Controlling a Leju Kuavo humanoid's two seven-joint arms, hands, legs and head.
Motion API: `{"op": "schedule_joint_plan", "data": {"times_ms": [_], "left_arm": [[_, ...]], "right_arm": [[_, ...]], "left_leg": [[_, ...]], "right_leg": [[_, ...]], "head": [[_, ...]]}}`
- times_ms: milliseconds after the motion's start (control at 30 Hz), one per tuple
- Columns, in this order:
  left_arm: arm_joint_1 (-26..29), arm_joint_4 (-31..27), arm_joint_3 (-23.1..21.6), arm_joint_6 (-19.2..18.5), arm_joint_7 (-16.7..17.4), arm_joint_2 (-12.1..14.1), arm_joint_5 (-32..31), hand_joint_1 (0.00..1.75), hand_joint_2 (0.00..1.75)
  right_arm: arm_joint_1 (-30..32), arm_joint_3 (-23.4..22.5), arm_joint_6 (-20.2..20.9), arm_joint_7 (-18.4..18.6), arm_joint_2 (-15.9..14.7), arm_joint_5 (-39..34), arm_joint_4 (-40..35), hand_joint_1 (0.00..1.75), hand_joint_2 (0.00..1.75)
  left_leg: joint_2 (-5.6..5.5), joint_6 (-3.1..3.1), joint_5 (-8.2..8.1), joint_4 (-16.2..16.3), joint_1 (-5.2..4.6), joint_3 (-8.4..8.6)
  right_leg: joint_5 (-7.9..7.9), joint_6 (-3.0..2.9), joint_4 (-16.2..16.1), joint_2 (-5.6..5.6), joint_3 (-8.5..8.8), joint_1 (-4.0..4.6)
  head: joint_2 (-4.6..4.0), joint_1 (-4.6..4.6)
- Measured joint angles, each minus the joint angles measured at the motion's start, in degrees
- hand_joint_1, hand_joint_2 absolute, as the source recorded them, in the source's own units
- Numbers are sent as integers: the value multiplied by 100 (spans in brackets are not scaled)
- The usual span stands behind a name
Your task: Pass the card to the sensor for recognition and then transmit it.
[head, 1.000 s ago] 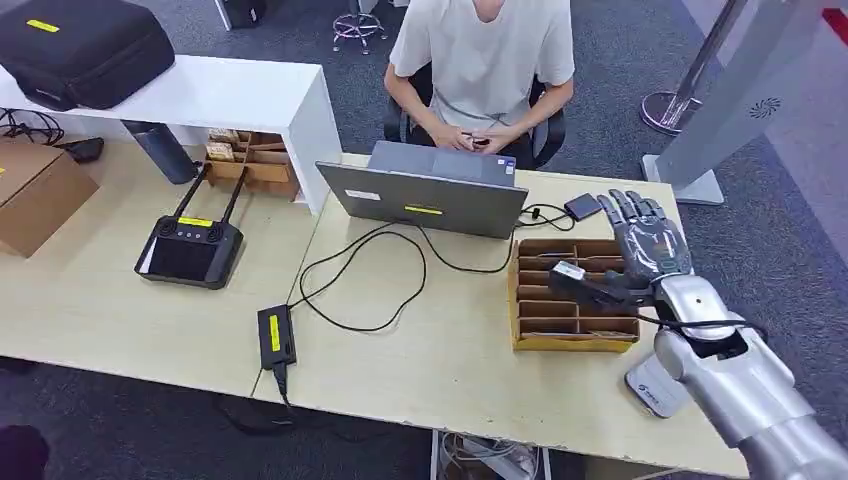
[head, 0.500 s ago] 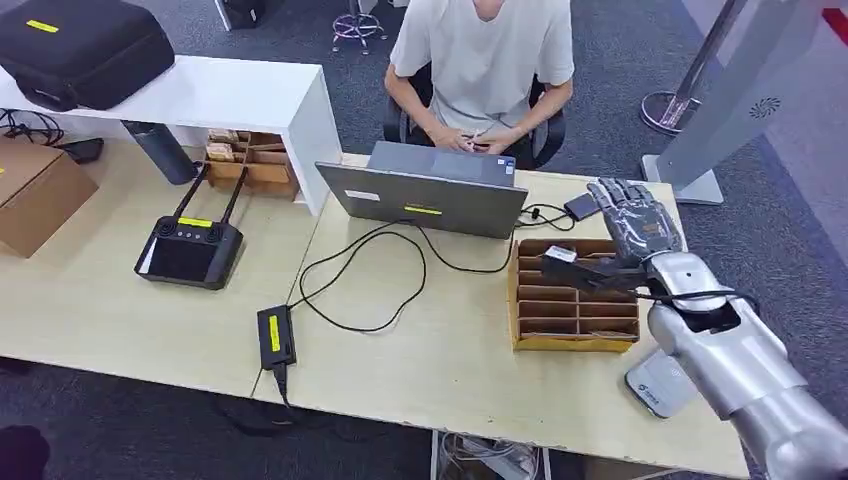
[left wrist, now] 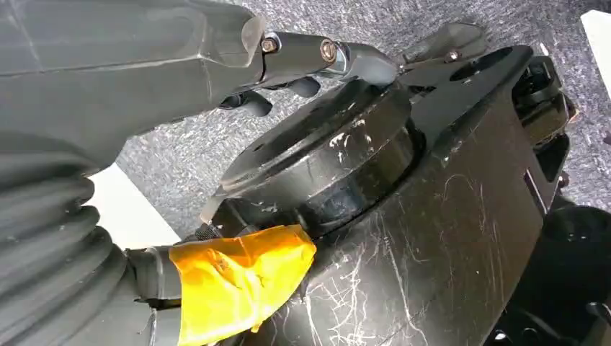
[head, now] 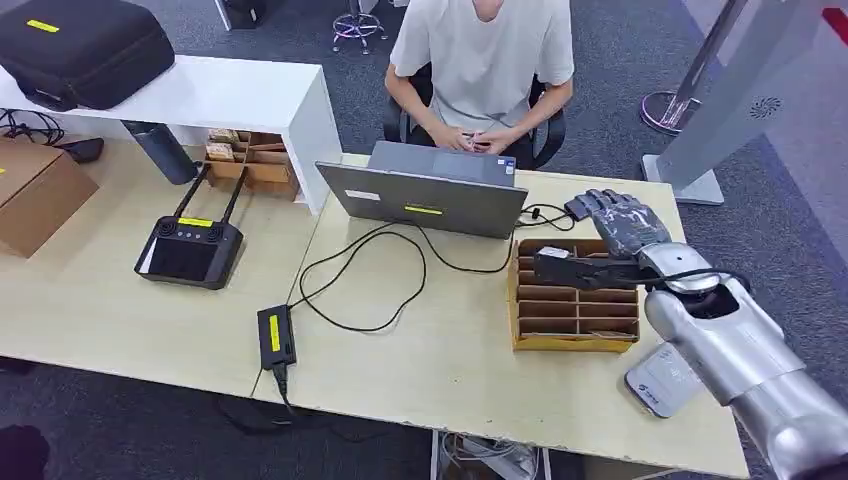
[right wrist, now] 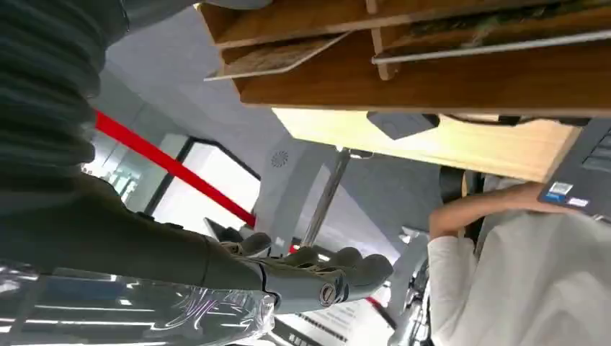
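My right hand (head: 625, 235) pinches a dark card (head: 562, 268) with a small white label; the card sticks out to the left above the far rows of a cardboard divider box (head: 575, 328). The other fingers are spread toward the table's far edge. A white and grey card sensor (head: 662, 382) lies flat near the table's front right edge, close under my right forearm. In the right wrist view the thumb (right wrist: 317, 288) shows, with the divider box (right wrist: 432, 65) beyond it. My left hand (left wrist: 288, 65) hangs at my side with nothing in it.
A person (head: 485, 60) sits behind an open laptop (head: 425, 200) across the table. A small black device (head: 582, 207) and cables lie beside the box. A power adapter (head: 276, 335) and a black controller (head: 188, 250) lie to the left.
My right hand has carried the card away from me and slightly left, still above the box's far rows. The sensor, partly covered before, now shows more.
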Motion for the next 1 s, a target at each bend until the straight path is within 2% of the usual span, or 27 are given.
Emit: {"op": "schedule_joint_plan", "data": {"times_ms": [500, 733, 1000], "left_arm": [[17, 39, 37, -13, 4, -13, 2, 0, 175], [50, 39, 42, 0, -26, -9, 9, 0, 175], [50, -48, 48, 116, 35, 18, 17, 0, 175]], "right_arm": [[-103, 219, -64, 63, -35, -236, -24, 0, 175], [-67, 264, -273, 57, -133, -273, 53, 0, 175], [55, 262, -297, 157, -214, -306, 138, 0, 175]], "left_leg": [[1, 0, 0, 0, 0, 2], [2, 0, 0, 0, 0, 0], [5, -1, 0, 0, 0, 1]], "right_leg": [[0, 0, 0, 1, 0, 0], [0, 0, -1, 1, 0, 0], [0, 0, -2, 3, -1, 0]], "head": [[0, 0], [0, 0], [0, 2]]}}
